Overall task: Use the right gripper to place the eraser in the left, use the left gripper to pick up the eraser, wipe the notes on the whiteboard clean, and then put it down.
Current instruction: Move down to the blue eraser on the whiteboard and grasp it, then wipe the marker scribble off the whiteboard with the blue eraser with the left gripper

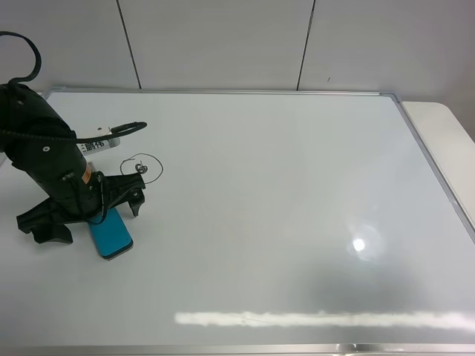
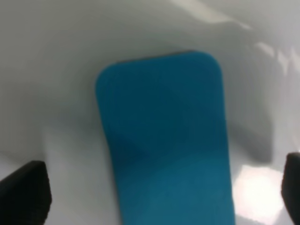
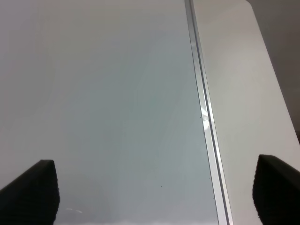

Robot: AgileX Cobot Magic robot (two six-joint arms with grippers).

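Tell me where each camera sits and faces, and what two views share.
Exterior high: mounted above, looking down on the whiteboard; left gripper over the eraser.
Left wrist: on the left arm, facing down at the eraser between open fingertips.
Right wrist: on the right arm, facing the whiteboard's frame; right gripper open.
Exterior and left wrist share the eraser.

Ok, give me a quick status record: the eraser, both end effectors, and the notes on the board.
eraser: blue, lying flat on the whiteboard, at its left side
left end effector: open, one finger on either side of the eraser, not closed on it
right end effector: open, empty, over the whiteboard's right edge
notes: small black scribble near the eraser, not wiped
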